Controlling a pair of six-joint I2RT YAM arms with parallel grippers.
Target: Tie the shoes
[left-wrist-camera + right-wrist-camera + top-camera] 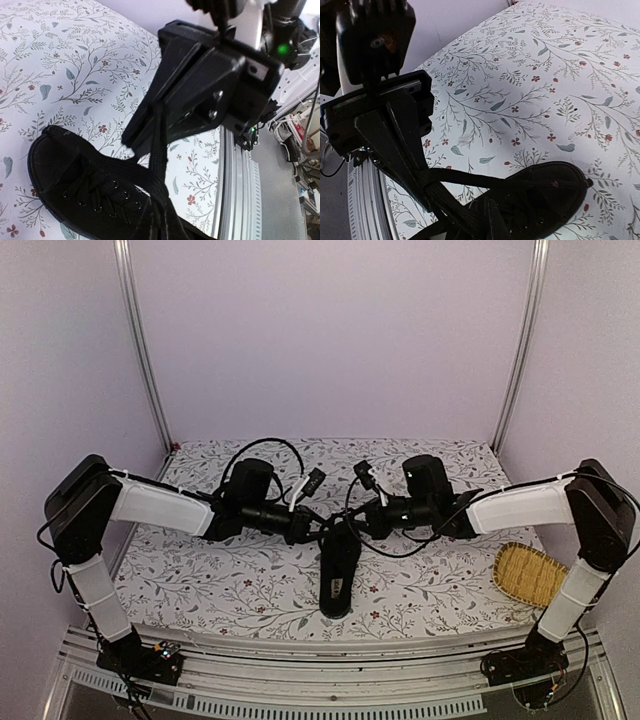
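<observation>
The shoe [337,575] ran 12-to-6 — left gripper [307,527] at 10, right gripper [366,523] at 2 — each seemingly clamped on a lace [158,155].

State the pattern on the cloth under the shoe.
The cloth is white with grey-green leafy sprigs and small red flowers, clearest in the right wrist view.

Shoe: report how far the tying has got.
Done: both laces are picked up, the left gripper and right gripper each shut on one above the shoe. In hand: the laces held taut. Left: no knot or bow shows, so the tie itself.
</observation>
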